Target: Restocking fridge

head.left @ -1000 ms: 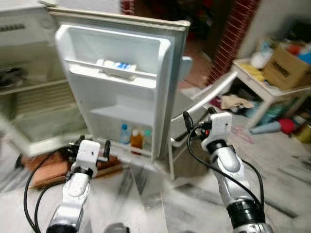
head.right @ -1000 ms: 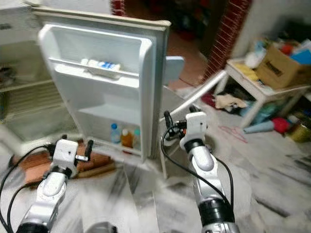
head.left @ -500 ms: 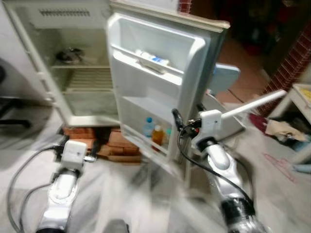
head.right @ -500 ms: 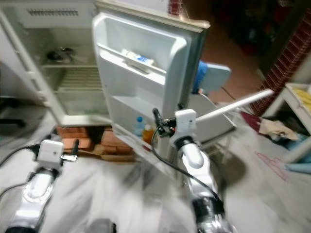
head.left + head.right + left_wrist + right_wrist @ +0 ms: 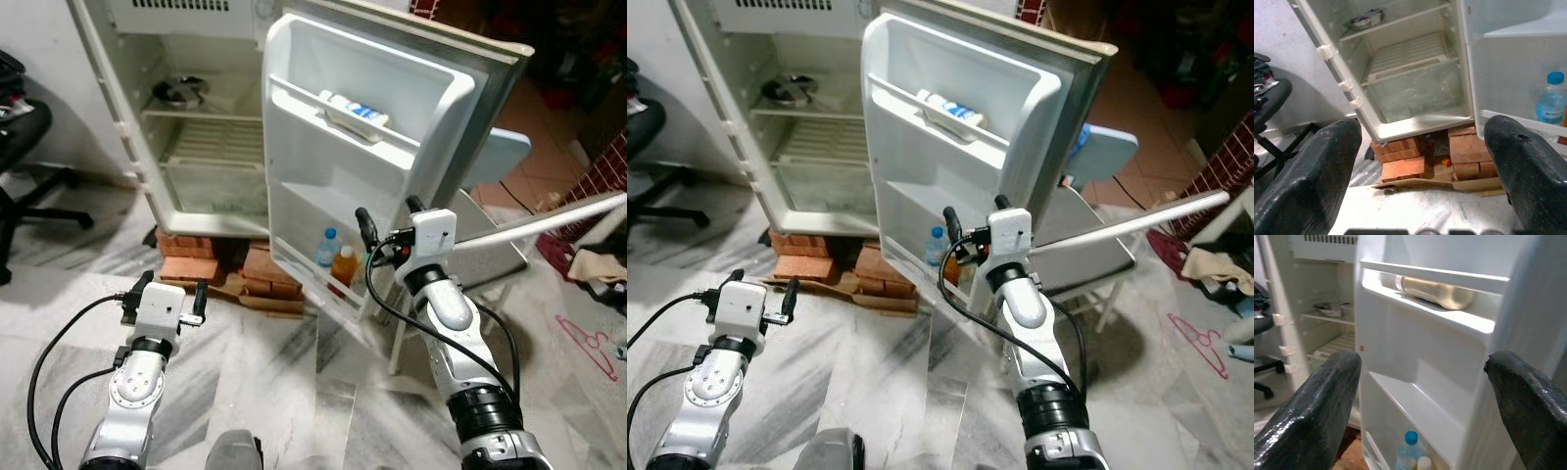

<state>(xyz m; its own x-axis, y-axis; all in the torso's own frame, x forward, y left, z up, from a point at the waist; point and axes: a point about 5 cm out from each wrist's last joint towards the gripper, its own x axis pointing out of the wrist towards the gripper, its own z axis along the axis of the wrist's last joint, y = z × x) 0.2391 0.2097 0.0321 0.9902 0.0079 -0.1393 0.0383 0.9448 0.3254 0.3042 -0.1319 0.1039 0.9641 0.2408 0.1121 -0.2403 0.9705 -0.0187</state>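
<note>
Fridge: small white fridge [image 5: 186, 108] at the far left of the scene, raised on red bricks [image 5: 191, 266] on the grey marble floor [image 5: 294, 392]; its cabinet is open to the front.
Fridge door: white door [image 5: 392, 166] swung wide open toward the robot, its inner side facing the camera, just right of the cabinet.
Inside cabinet: a metal dish [image 5: 179, 90] on the upper shelf; a wire shelf [image 5: 217, 142] below it.
Door upper rack: a pale bottle with a blue and white label [image 5: 353, 108] lying on its side.
Door lower rack: a clear water bottle with a blue cap [image 5: 327, 249] upright, with an orange bottle [image 5: 344, 265] just to its right.
Left end effector [image 5: 164, 296]: low and near, above the floor in front of the bricks, fingers spread apart, nothing between them.
Right end effector [image 5: 388, 217]: raised just in front of the door's lower rack, near the bottles, fingers apart and holding nothing.
Surroundings: a black office chair [image 5: 24, 147] at the far left; a grey and blue folding chair [image 5: 490, 215] behind the door on the right; a pink hanger [image 5: 586, 343] on the floor at the right.
</note>
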